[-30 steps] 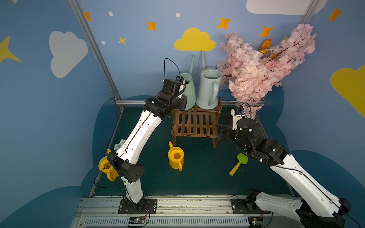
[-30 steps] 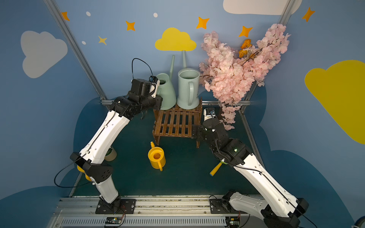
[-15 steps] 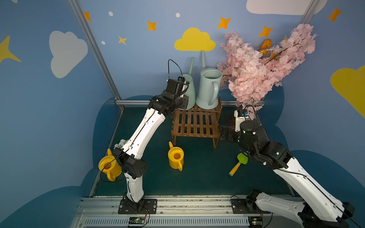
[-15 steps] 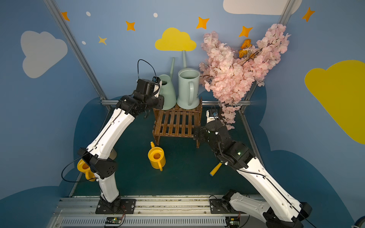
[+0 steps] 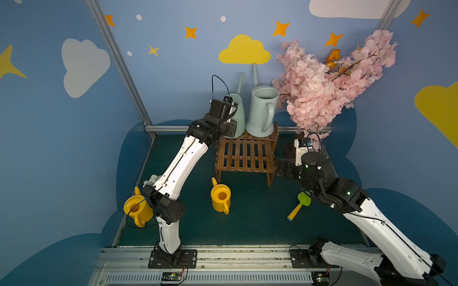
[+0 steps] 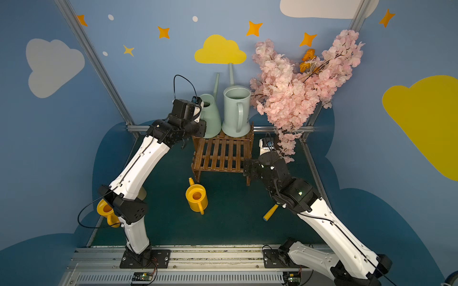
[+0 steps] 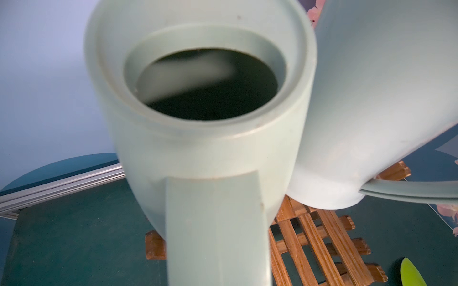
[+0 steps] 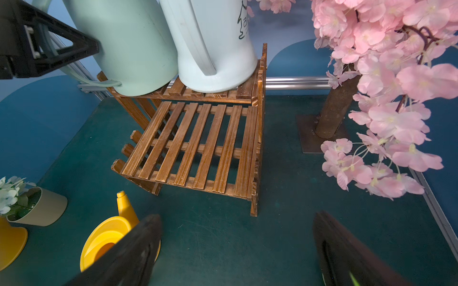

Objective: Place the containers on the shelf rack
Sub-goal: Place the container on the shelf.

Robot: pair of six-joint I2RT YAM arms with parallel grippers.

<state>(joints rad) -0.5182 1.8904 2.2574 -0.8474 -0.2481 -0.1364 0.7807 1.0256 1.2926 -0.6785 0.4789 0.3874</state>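
By the desk's (image 5: 247,222) front left corner sits the corner yellow can (image 5: 137,209). The middle yellow can (image 5: 220,198) stands mid-desk, just before the shelf rack (image 5: 245,154). The right gripper (image 8: 236,222) hangs near the rack's right front leg, its jaws spread wide and empty. The lower shelf is bare. On the upper shelf the pale green can (image 5: 239,118) touches the grey-blue can (image 5: 261,111). The left gripper (image 5: 231,125) has its jaws pinching the green can's handle. Placing looks done. The next move calls for letting go and backing off without tipping it.
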